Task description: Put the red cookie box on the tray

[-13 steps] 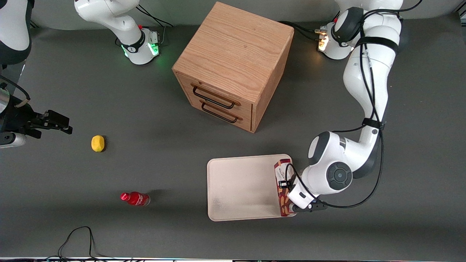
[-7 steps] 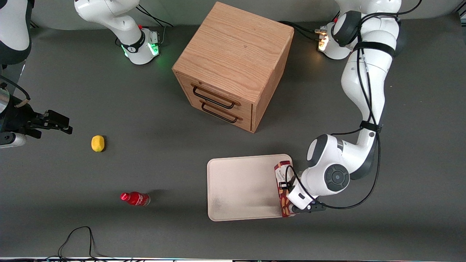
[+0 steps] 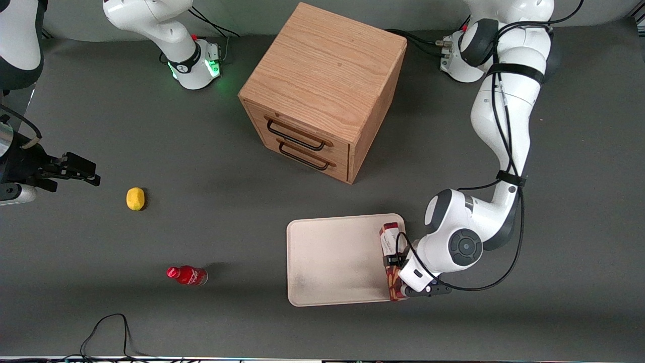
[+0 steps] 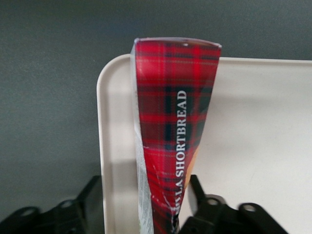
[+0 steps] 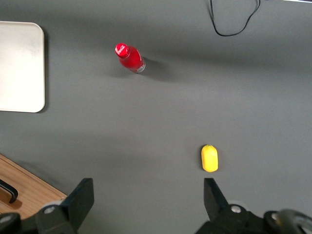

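Gripper (image 3: 396,275) low over the tray's (image 3: 332,259) edge toward the working arm's end, fingers (image 4: 202,192) opening around the red cookie box (image 3: 391,252). Box on edge inside the tray, along its rim. Probably narrow enough to fit the fingers' span; needs no nudging toward the tray's middle.

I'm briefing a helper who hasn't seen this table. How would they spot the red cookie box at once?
Find the wooden drawer cabinet; nearer the camera lies a cream tray. At the tray's edge toward the working arm, the hand is opening around the red cookie box standing on edge. Its tartan carton reads SHORTBREAD, unlike the round red bottle.
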